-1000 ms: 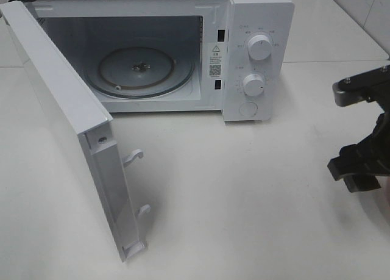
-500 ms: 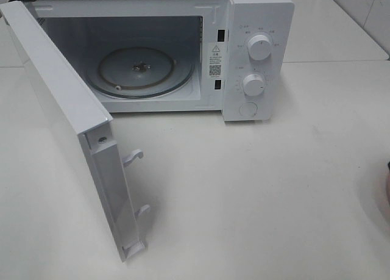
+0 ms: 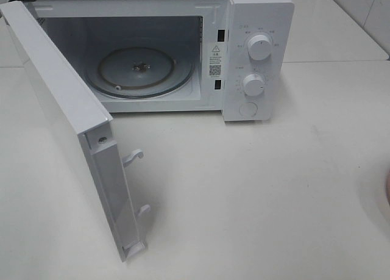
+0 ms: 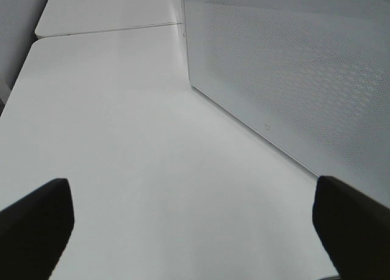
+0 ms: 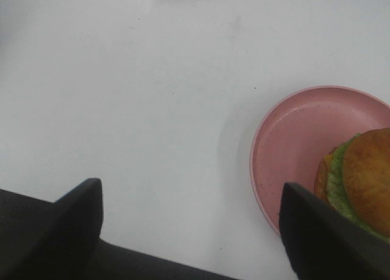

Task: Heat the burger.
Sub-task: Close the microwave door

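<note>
A warning sticker (image 3: 216,49) with a triangle sign and a QR code sits on the microwave (image 3: 256,24) frame, its print too small to read. Tiny marks ring both dials (image 3: 260,47), also illegible.

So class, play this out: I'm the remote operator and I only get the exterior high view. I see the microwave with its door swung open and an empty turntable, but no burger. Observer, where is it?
Observer: The burger sits on a pink plate, seen in the right wrist view.
Operator: Is the right gripper holding it?
Observer: No. The right gripper is open above the bare table, with the plate beside one finger.
Operator: And the left gripper?
Observer: The left gripper is open too, empty, over the table next to the microwave door's perforated panel.
</note>
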You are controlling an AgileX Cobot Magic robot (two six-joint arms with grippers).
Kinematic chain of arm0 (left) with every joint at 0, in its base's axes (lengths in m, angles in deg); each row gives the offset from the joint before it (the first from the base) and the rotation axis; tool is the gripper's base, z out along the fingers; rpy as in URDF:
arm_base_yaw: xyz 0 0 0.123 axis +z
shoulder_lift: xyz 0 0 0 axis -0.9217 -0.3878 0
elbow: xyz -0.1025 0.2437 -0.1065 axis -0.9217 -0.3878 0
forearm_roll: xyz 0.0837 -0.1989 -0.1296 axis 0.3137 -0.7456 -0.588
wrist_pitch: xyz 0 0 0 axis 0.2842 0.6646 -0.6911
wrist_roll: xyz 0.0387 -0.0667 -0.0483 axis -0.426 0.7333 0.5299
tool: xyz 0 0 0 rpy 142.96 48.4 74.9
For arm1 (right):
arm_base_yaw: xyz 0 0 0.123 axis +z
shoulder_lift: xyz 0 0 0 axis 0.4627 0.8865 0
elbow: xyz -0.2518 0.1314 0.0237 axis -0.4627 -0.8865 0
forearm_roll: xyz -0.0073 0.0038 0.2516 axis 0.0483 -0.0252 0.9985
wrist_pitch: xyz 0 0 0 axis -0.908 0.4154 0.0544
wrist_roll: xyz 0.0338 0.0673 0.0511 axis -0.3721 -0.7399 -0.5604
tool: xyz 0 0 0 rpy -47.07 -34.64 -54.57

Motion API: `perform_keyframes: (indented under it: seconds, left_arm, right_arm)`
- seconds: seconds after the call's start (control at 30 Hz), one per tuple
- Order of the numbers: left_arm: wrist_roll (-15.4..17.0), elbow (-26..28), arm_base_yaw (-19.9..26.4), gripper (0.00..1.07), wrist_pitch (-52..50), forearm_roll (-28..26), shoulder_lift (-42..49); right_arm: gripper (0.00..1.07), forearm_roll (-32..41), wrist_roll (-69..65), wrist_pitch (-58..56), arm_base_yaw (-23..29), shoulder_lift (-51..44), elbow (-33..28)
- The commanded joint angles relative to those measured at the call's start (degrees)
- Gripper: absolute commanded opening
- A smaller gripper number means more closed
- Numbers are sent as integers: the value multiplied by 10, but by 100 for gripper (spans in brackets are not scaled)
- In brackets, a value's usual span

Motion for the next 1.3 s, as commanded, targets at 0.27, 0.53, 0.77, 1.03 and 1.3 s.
perform_keyframes:
  seconds: [0.27, 0.53, 0.77, 1.03, 1.3]
  left_arm:
    - [0, -2, 2, 100, -5, -1, 9]
    - [0, -2, 2, 100, -5, -1, 9]
    - [0, -2, 2, 100, -5, -1, 9]
    - [0, -2, 2, 100, -5, -1, 10]
    - [0, -2, 2, 100, -5, -1, 10]
  right_arm:
    - [76, -11, 11, 8, -85, -127, -68]
    - [76, -5, 16, 8, -142, -213, -69]
    - [76, 21, 31, 9, -162, -278, -69]
    - [76, 19, 29, 9, -162, -284, -69]
    - [76, 19, 29, 9, -162, -284, -69]
